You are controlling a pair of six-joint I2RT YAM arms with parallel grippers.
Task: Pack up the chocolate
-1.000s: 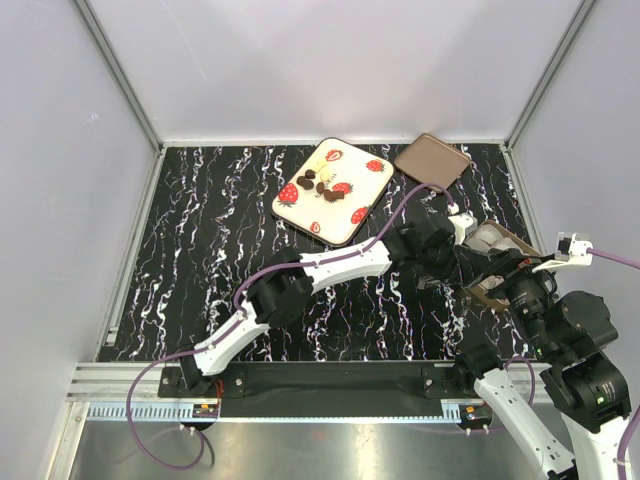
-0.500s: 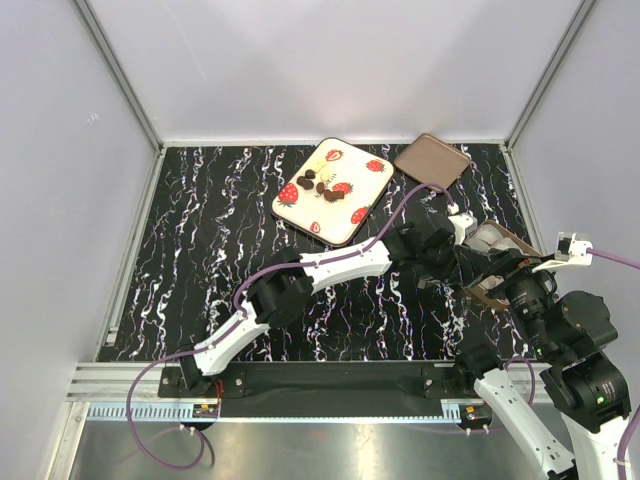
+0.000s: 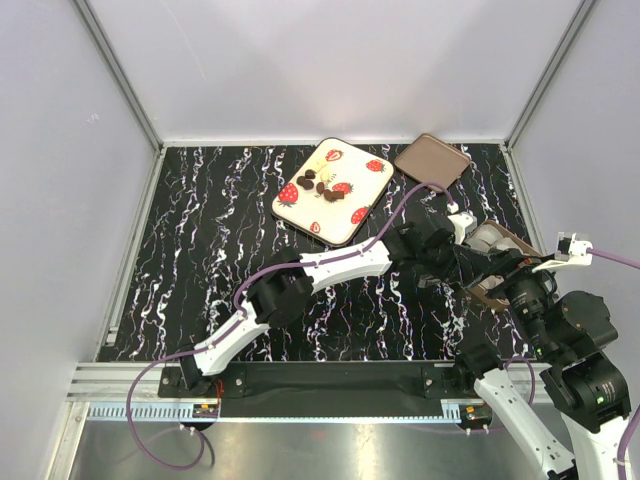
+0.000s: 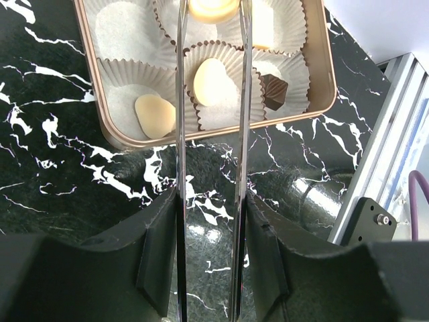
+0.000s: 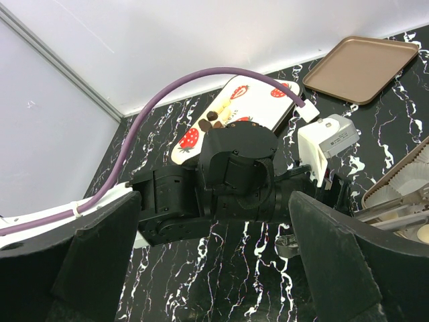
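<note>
The left end effector [image 4: 212,5] has its long thin fingers part open over a cream chocolate [image 4: 213,11] in the gold box [image 4: 323,74] of paper cups [image 4: 120,30]. Nearer the wrist lie a second cream piece [image 4: 213,82] and a third [image 4: 155,113], with a dark piece [image 4: 273,92] at one side. The left arm stretches low across the bench [image 3: 220,250]. Well apart sit the strawberry tray [image 3: 368,188], carrying dark chocolates [image 3: 320,185], and the brown lid [image 3: 432,160]. The right end effector [image 5: 214,201], fingers wide apart and empty, faces the left wrist, which fills the space ahead.

Bright, even light; crisp focus; soft glare on glossy table [image 4: 208,221].
</note>
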